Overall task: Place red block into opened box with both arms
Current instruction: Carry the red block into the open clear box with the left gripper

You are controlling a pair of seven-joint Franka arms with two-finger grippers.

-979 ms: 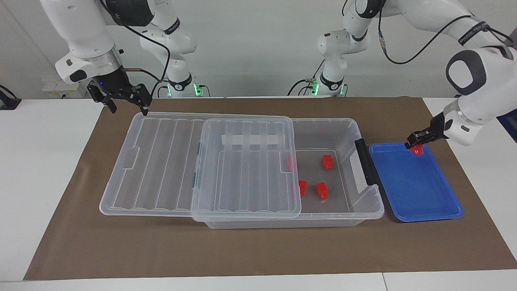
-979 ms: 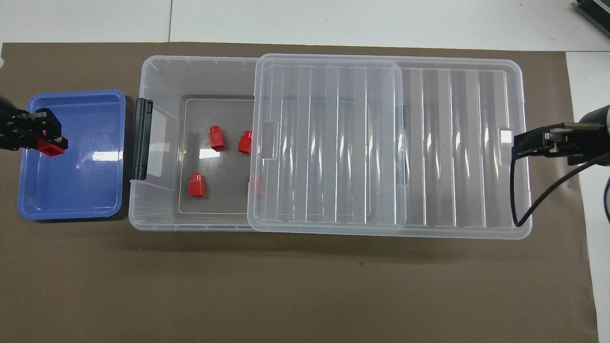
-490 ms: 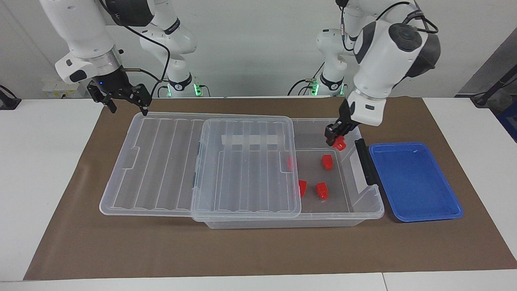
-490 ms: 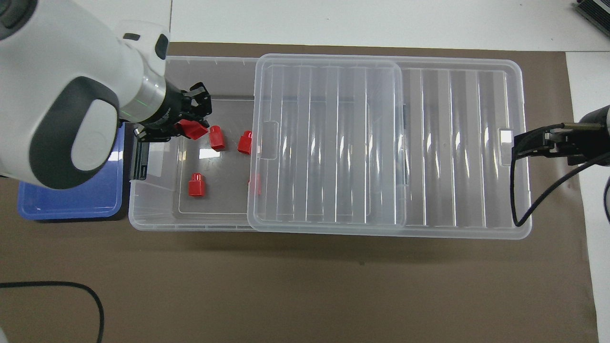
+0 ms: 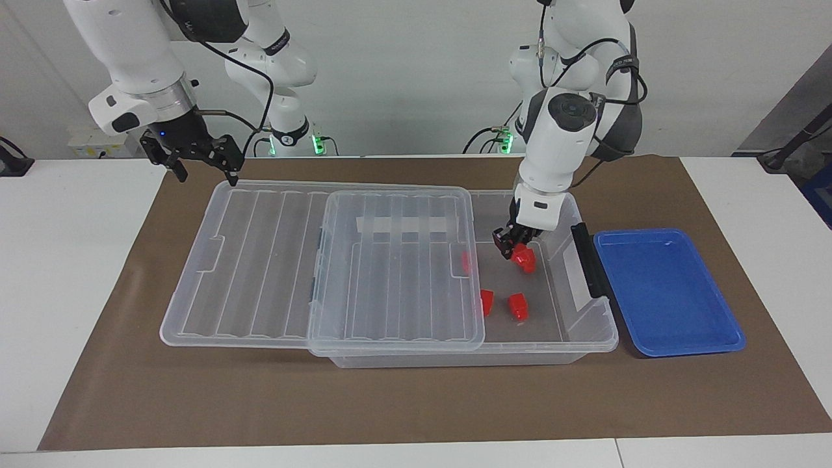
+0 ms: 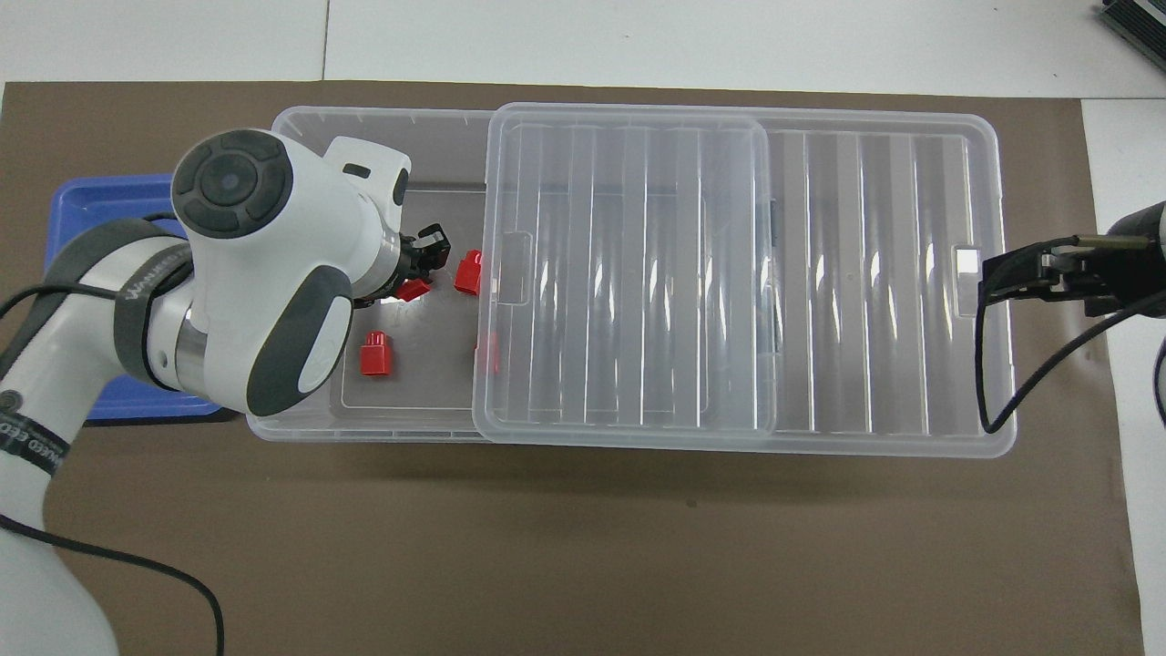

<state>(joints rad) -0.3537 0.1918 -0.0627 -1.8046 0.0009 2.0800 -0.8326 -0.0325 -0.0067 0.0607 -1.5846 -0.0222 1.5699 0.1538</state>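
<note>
My left gripper [image 5: 511, 246] reaches down into the uncovered end of the clear box [image 5: 455, 357], shut on a red block [image 5: 519, 253]. In the overhead view the same red block [image 6: 414, 290] shows just past the left gripper [image 6: 421, 273], low over the floor of the box [image 6: 364, 428]. Other red blocks [image 5: 518, 305] lie on the floor, one of them right beside the held block. The ribbed lid [image 5: 260, 260] is slid toward the right arm's end. My right gripper [image 5: 205, 172] hangs open over that end of the lid, holding nothing.
A shallow blue tray [image 5: 669, 292] with nothing in it lies beside the box's dark latch [image 5: 588, 260], at the left arm's end. Two more red blocks [image 6: 374, 355] [image 6: 469, 271] lie in the open part, and one [image 6: 487, 353] shows through the lid's edge. A brown mat [image 5: 416, 403] covers the table.
My left arm has carried the red block from over the blue tray across the latch and down into the box's open end. The right arm has not moved.
</note>
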